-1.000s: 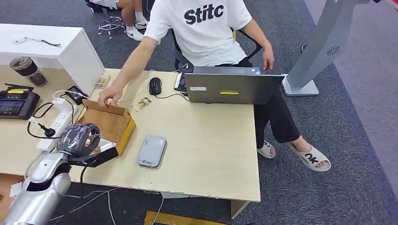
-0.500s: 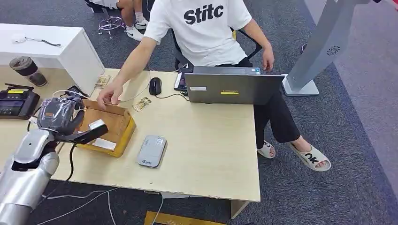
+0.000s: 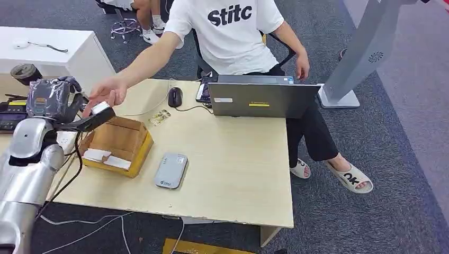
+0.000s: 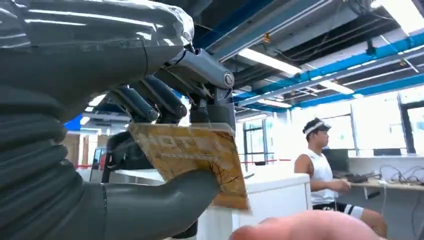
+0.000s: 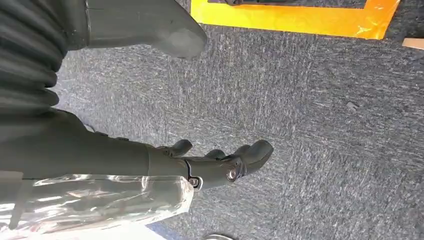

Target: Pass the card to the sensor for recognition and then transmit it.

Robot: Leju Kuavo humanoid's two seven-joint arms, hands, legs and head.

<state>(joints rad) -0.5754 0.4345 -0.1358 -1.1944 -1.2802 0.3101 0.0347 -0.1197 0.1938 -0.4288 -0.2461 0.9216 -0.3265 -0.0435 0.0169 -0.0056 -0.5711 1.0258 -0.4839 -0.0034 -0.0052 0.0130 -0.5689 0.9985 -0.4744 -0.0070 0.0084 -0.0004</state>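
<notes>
- Since the earlier frames the left hand (image 3: 50,99) has risen from low beside the cardboard box (image 3: 117,145) to well above the counter's (image 3: 238,174) left end, and the person's hand (image 3: 106,95) has lifted off the box's back wall to meet it.
- The left hand pinches the card (image 4: 195,162) between its thick thumb and its darker fingers (image 4: 150,97); the wrist view shows a worn yellowish card clamped near one edge, so most of its face juts free, presumably so that it can be taken.
- In the head view the left hand is near the person, whose hand is just beside it; I cannot tell whether they touch.
- The grey sensor (image 3: 171,170) lies flat near the counter's front edge, just beside the box and well apart from the raised card. Judging by that, the reading step seems over and this is the handover.
- The box sits open near the left front corner with white slips (image 3: 106,157) inside, likely the supply of cards.
- The right hand (image 5: 220,162) hangs over the grey carpet floor (image 5: 325,125), fingers loosely curled and holding nothing, out of the way.
- The laptop (image 3: 259,99) and mouse (image 3: 175,97) stand along the far edge, in front of the seated person.
- The risk, I judge, is letting go before the person has a firm hold.
</notes>
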